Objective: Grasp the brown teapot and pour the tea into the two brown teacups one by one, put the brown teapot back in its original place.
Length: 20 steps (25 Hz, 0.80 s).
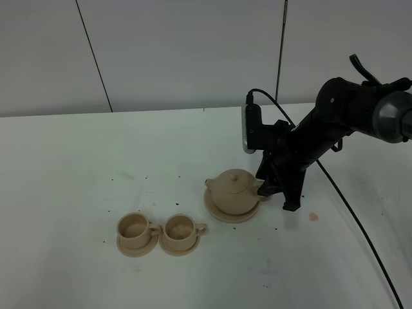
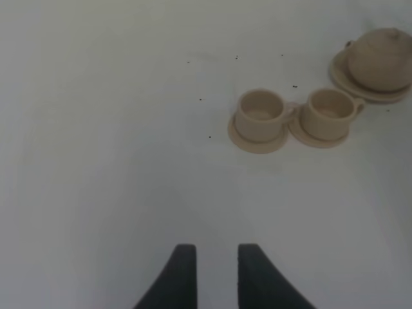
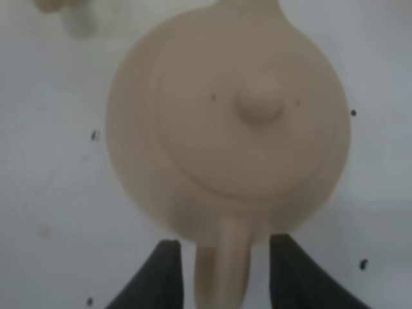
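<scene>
The brown teapot (image 1: pixel 234 190) stands upright with its lid on, on its wide round saucer (image 1: pixel 222 214), the original place. My right gripper (image 1: pixel 266 188) is at the pot's right side. In the right wrist view its fingers (image 3: pixel 164 277) are open on either side of the loop handle (image 3: pixel 222 270), with small gaps, and the teapot (image 3: pixel 225 122) fills the picture. The two brown teacups (image 1: pixel 134 227) (image 1: pixel 180 228) stand on small saucers to the front left. My left gripper (image 2: pixel 216 252) is high over bare table, fingers close together and empty, with the cups (image 2: pixel 261 114) (image 2: pixel 328 112) and the teapot (image 2: pixel 383 58) ahead of it.
The white table (image 1: pixel 77 167) has scattered dark specks and a small tan crumb (image 1: pixel 313 217) to the right of the pot. The right arm's black cable (image 1: pixel 360 225) trails across the table's right side. A white wall stands behind.
</scene>
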Motion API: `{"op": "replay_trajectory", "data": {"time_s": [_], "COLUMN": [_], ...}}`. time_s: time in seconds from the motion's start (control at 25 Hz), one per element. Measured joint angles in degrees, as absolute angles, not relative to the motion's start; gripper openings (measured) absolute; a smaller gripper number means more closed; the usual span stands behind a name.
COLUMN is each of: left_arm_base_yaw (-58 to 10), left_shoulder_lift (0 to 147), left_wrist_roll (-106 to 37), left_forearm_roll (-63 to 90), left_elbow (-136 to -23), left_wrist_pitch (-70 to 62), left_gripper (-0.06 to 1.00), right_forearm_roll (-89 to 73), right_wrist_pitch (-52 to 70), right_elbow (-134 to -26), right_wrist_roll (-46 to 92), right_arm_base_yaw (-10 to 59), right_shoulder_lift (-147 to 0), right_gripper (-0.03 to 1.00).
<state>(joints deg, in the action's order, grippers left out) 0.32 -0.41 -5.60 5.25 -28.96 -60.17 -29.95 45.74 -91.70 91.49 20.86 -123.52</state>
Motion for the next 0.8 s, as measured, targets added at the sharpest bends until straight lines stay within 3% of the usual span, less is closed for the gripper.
{"op": "replay_trajectory", "data": {"time_s": [0.8], "left_arm_base_yaw": [0.3], "left_shoulder_lift": [-0.4], "left_wrist_roll": [-5.6], "left_forearm_roll": [5.3], "left_elbow": [-29.0], "left_wrist_pitch": [-60.2], "left_gripper": [0.23], "right_forearm_roll": [-29.3], "right_wrist_pitch": [46.1], "right_elbow": [-91.7], "right_wrist_roll": [92.7], "right_arm_base_yaw": [20.9], "right_shoulder_lift": [-123.1], "right_gripper": [0.32]}}
